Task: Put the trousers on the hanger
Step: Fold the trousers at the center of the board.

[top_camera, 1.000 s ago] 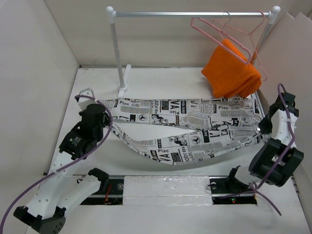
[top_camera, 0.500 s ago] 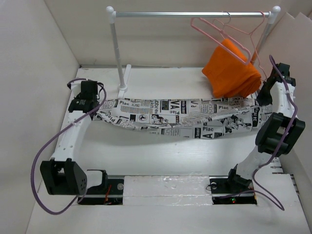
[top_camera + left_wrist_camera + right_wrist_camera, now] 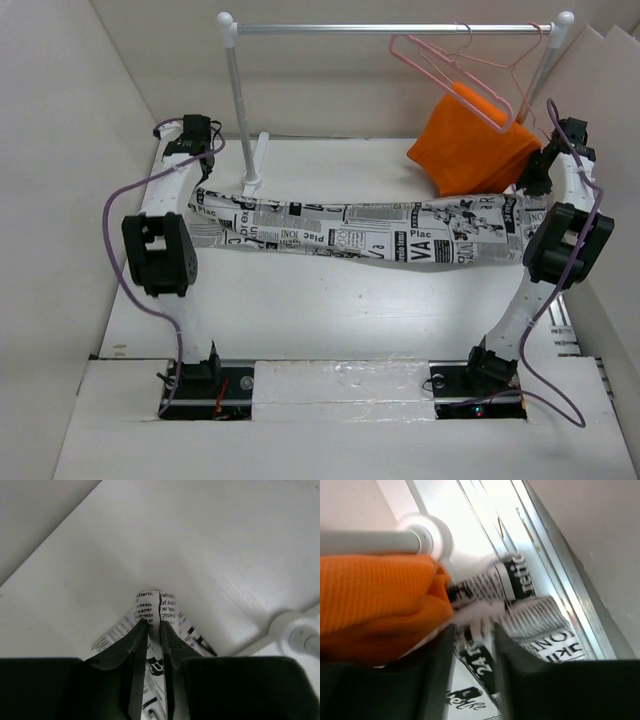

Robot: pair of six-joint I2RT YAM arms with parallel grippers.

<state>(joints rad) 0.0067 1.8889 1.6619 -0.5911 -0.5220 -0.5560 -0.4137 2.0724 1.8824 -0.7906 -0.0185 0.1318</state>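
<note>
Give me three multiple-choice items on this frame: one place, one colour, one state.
1. The trousers are:
A heaped at the near edge
B strung across from side to side
C folded in the middle

2. The cloth hanging at the right is:
A orange
B blue
C green

3. The left gripper is:
A open and empty
B shut on the trousers
C shut on the cloth

Key:
1 B, the top view shows one long printed band.
2 A, it is plainly orange in the top and right wrist views.
3 B, the left wrist view shows the jaws pinched on printed fabric.
</note>
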